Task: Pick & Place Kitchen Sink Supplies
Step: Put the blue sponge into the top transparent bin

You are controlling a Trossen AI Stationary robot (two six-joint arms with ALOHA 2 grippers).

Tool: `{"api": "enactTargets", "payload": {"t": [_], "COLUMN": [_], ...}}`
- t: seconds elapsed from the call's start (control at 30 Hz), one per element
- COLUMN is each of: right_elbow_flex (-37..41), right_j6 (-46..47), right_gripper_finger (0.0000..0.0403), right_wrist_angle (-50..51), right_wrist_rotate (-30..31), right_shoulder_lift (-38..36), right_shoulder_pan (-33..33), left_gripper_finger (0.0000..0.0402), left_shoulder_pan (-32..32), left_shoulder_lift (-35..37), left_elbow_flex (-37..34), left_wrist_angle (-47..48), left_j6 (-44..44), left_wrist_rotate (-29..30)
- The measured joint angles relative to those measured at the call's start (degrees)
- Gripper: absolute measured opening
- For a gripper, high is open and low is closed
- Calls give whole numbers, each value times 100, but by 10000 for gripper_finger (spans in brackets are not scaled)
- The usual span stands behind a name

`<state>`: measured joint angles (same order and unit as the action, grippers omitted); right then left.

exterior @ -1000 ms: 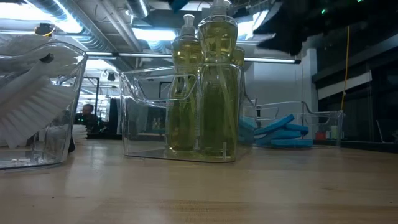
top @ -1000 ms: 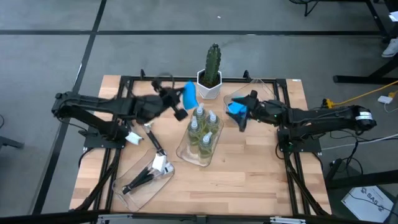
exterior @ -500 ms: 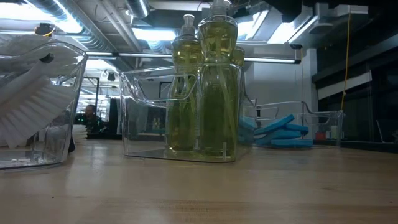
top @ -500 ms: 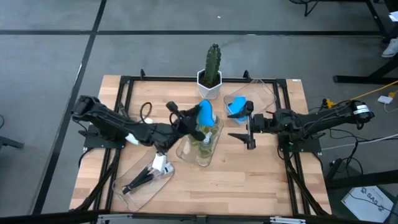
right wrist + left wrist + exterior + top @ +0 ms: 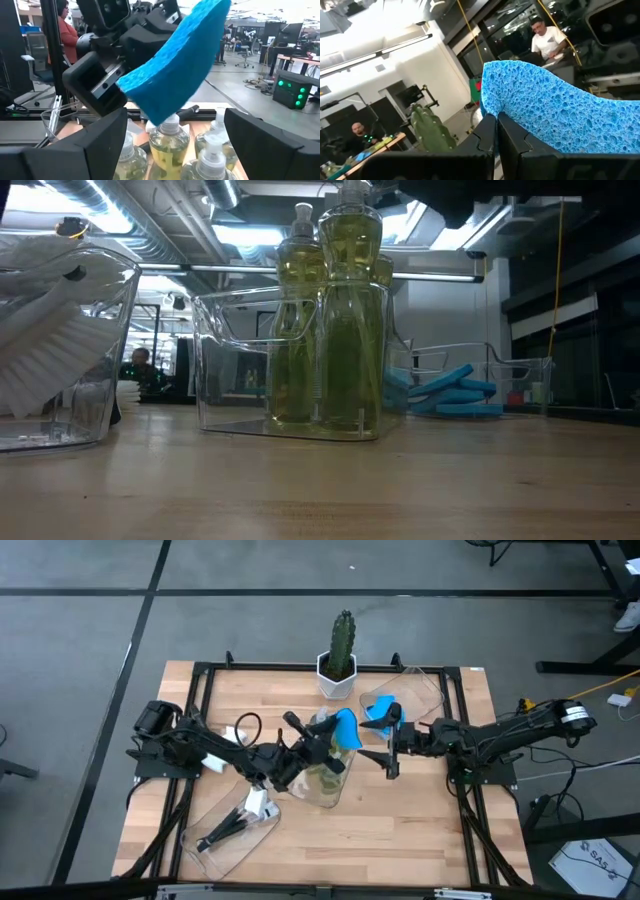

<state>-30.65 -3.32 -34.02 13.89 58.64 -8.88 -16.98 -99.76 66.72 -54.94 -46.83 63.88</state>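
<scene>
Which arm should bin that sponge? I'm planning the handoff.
Probably right: its open right gripper faces the sponge held by the left gripper, and sits beside the sponge tray.

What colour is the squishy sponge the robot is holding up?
Bright blue. The sponge, pinched by the left gripper, shows best in the left wrist view.

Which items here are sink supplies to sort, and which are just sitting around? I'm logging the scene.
Job:
held sponge in left gripper
bottles
sponges in far tray
brushes

Just there:
cactus
trays
right gripper, open, empty
</scene>
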Motion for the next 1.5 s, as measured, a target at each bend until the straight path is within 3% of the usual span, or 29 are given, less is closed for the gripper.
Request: {"api": "enactTargets", "payload": {"t": [0.27,0.63,0.8,0.97,1.1,1.5], "right_elbow_flex": [0,0,0,0,0,0], "right_j6": [53,149,43,-127,-171,-231], "right_gripper_finger": [330,319,246,123,26,12], "right_wrist_angle": [-623,-1258,-1275,-1126,-998,-13], "right_wrist_rotate": [-501,269,280,289,366,607], "right_shoulder_lift": [311,761,775,775,769,116], "right_shoulder_pan": [-2,4,-3,-3,11,24], "left_gripper_finger": [2,2,3,14,32,131], "left_shoulder_pan": [106,106,138,139,126,-31], "left_shoulder_lift": [-1,-79,-95,-99,-99,53], "left_elbow_flex": [0,-2,-2,-2,-2,-7], "left_wrist_angle": [-44,1,66,97,97,6], "left_j6": [-35,179,275,284,426,137], "left_wrist_rotate": [-24,-234,-193,-84,478,1397]}}
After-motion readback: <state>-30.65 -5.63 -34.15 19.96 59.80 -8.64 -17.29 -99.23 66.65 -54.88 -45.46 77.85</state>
